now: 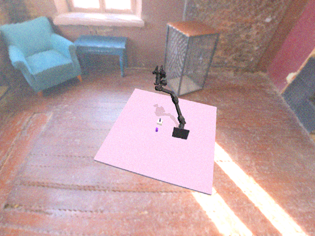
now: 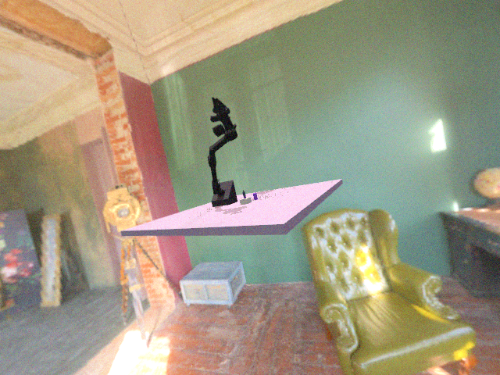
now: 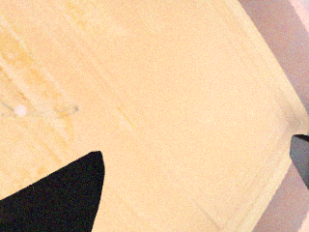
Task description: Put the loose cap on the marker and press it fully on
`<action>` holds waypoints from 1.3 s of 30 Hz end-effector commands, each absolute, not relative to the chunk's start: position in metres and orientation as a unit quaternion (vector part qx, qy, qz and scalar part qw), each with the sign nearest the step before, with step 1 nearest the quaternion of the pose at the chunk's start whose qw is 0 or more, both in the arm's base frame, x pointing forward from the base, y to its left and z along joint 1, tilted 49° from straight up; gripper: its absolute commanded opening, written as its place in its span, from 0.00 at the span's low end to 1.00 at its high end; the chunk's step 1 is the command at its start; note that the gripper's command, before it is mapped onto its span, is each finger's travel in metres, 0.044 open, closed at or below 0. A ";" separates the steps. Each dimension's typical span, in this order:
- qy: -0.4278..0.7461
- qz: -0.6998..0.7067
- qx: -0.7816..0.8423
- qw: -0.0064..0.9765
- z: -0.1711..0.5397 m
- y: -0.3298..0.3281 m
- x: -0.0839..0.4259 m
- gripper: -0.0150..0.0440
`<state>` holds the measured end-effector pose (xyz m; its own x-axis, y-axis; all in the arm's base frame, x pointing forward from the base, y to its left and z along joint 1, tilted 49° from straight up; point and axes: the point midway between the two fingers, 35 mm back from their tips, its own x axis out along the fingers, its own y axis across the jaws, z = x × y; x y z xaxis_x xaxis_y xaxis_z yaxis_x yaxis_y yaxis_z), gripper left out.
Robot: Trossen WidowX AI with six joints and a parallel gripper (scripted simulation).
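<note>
A white holder block (image 1: 159, 123) (image 2: 245, 201) stands on the pink table (image 1: 134, 152) (image 2: 194, 223). A small dark marker (image 1: 159, 119) (image 2: 244, 194) stands upright in it, its tip bare. The purple cap (image 1: 156, 129) (image 2: 255, 196) stands loose on the table, a short way from the block. My gripper (image 1: 159, 67) (image 2: 215, 100) (image 3: 197, 154) is open and empty. It is raised high above the table, far from marker and cap, with its fingers pointing upward. The wrist view shows only the two fingers and the ceiling; marker and cap are out of it.
The arm's black base (image 1: 180, 133) (image 2: 224, 194) stands on the table, beside the holder block and cap. The arm reaches up from it. A blue armchair (image 1: 45, 55), a wire cabinet (image 1: 190, 54) and a green armchair (image 2: 363, 274) belong to the surrounding room.
</note>
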<state>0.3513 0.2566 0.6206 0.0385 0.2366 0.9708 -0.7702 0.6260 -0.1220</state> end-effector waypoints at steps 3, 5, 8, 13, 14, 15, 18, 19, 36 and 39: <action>-0.552 0.366 0.233 0.712 0.611 0.266 0.370 0.80; -0.502 0.362 0.239 0.748 0.596 0.278 0.395 0.71; -0.424 0.351 0.244 0.798 0.567 0.296 0.430 0.69; -0.290 0.322 0.240 0.869 0.504 0.321 0.480 0.69; -0.263 0.315 0.237 0.881 0.489 0.325 0.488 0.69; -0.235 0.307 0.233 0.892 0.474 0.328 0.496 0.69; -0.153 0.282 0.219 0.922 0.427 0.337 0.516 0.69; -0.125 0.272 0.213 0.930 0.410 0.339 0.521 0.69; 0.305 0.088 0.017 0.948 0.130 0.306 0.497 0.69; 0.371 0.051 -0.033 0.926 0.090 0.286 0.475 0.69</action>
